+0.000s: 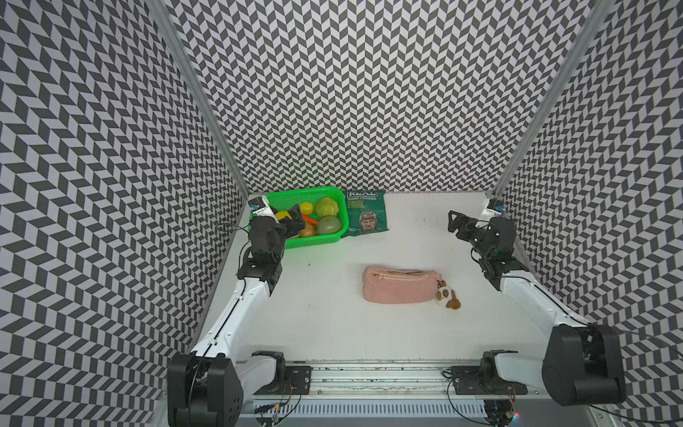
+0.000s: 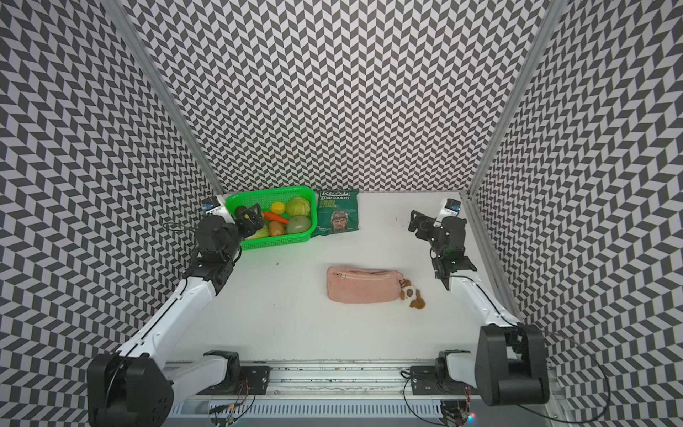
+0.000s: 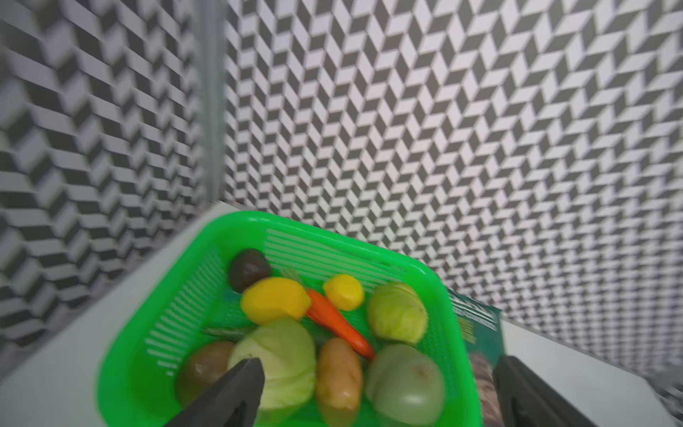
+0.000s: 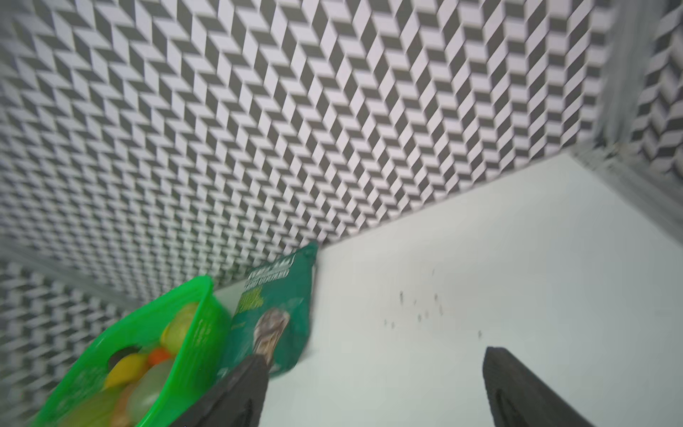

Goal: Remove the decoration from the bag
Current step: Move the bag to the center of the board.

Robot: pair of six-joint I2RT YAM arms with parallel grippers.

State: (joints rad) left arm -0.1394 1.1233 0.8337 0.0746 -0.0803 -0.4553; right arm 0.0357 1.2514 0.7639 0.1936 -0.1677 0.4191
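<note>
On the left, the left gripper (image 3: 377, 371) hung over the near part of a green basket (image 1: 334, 193) of toy vegetables in the far corner, its jaws wide apart and holding nothing. Just beside the basket lay a dark green crisp packet (image 1: 365, 216), flat against the back wall. Nearer the middle of the white table (image 1: 321, 318), the pink bag (image 1: 399, 287) lay lengthwise, zipper up. The decoration (image 1: 446, 295), a small white-and-brown plush, lay on the table touching the bag's right end. Farther right and well apart from both, the right gripper (image 4: 375, 356) hovered above bare table, jaws spread and empty.
</note>
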